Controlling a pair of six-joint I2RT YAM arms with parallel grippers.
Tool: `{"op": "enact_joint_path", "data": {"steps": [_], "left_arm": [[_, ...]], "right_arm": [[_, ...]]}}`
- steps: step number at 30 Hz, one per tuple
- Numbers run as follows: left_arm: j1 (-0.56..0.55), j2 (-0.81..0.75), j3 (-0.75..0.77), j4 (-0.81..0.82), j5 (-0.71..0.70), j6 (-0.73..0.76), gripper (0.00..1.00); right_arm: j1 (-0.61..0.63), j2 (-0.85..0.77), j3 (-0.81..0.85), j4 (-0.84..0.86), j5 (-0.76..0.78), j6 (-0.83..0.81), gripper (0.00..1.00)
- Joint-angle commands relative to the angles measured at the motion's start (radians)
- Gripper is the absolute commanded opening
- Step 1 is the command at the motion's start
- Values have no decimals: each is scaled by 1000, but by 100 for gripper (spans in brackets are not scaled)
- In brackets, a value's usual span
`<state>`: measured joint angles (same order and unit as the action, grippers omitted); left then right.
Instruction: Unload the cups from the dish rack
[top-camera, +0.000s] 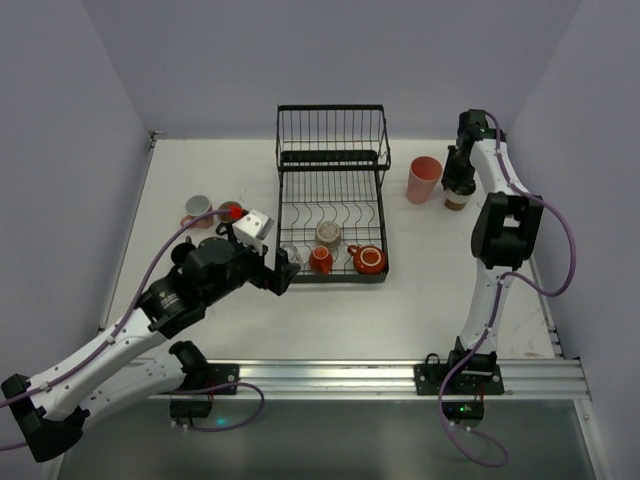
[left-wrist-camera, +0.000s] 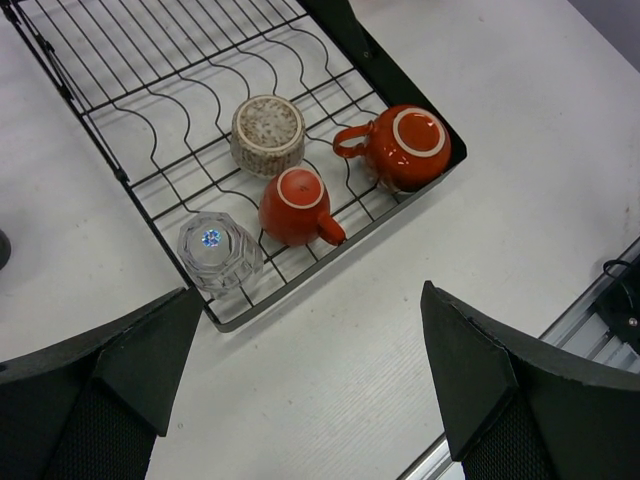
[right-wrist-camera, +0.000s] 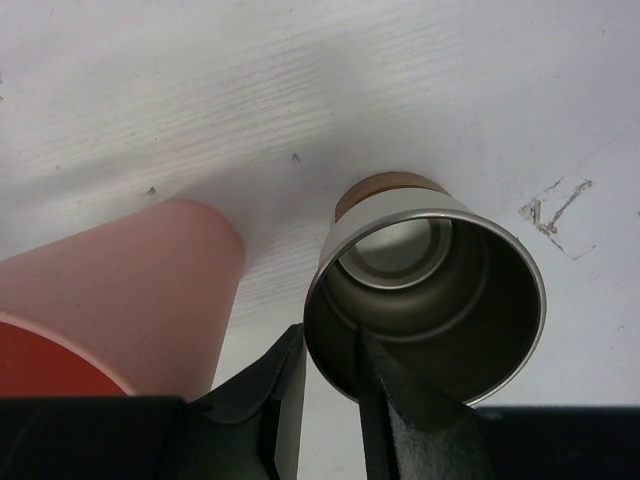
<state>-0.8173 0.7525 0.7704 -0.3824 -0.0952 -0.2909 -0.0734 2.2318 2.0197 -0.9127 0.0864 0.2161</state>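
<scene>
I have the left arm stretched low from the near-left corner, elbow bent, with the wrist angled down at the near-left corner of the black wire two-tier dish rack (top-camera: 332, 190). The left gripper (top-camera: 283, 270) hangs just off that corner. Its fingers (left-wrist-camera: 120, 380) are spread wide with nothing between them.

The right arm rises from its base, folds at the elbow and reaches to the far right of the white table (top-camera: 430, 290). The right gripper (right-wrist-camera: 328, 360) is opening astride the rim of a steel-coloured cup with a brown base (right-wrist-camera: 440, 300), one finger inside and one outside. That cup is just beside a tall pink plastic tumbler (top-camera: 424, 180), and both are right of the rack. I can't tell if its base touches the table.

The rack's lower tray holds four pieces at its near end, all upside down:
- a clear faceted glass (left-wrist-camera: 218, 250) at the near-left corner
- a small orange-red cup (left-wrist-camera: 295, 205) next to it
- an orange-red handled mug (left-wrist-camera: 405, 148) at the near-right
- a speckled beige cup (left-wrist-camera: 268, 135) behind them

Left of the rack a beige-grey cup (top-camera: 198, 208) stands on the table, with a red cup (top-camera: 232, 210) just beside it. The red one's outline is hard to make out.

From above, the right gripper covers most of the steel-coloured cup. In the right wrist view the tumbler is cut off by the frame edge. The left wrist view cuts off the rear of the rack.
</scene>
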Motion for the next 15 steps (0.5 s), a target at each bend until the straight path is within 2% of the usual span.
{"op": "enact_joint_path", "data": {"steps": [1, 5, 6, 8, 12, 13, 14, 15], "left_arm": [[10, 10, -6, 10, 26, 35, 100], [14, 31, -3, 16, 32, 32, 100], [14, 36, -3, 17, 37, 29, 100], [12, 57, 3, 28, 57, 22, 100], [12, 111, 30, 53, 109, -13, 100], [12, 140, 39, 66, 142, -22, 100], [9, 155, 46, 80, 158, -43, 100], [6, 171, 55, 98, 169, -56, 100]], "right_arm": [[-8, -64, 22, -32, -30, -37, 30], [-6, -167, -50, 26, -27, -11, 34], [-8, -234, -105, 49, -28, 11, 36], [-8, -320, -185, 139, -39, 32, 46], [-6, -632, -520, 354, -83, 123, 60], [-3, -688, -582, 447, -136, 140, 64], [-2, -745, -718, 498, -163, 179, 67], [7, -856, -792, 559, -195, 196, 68]]}}
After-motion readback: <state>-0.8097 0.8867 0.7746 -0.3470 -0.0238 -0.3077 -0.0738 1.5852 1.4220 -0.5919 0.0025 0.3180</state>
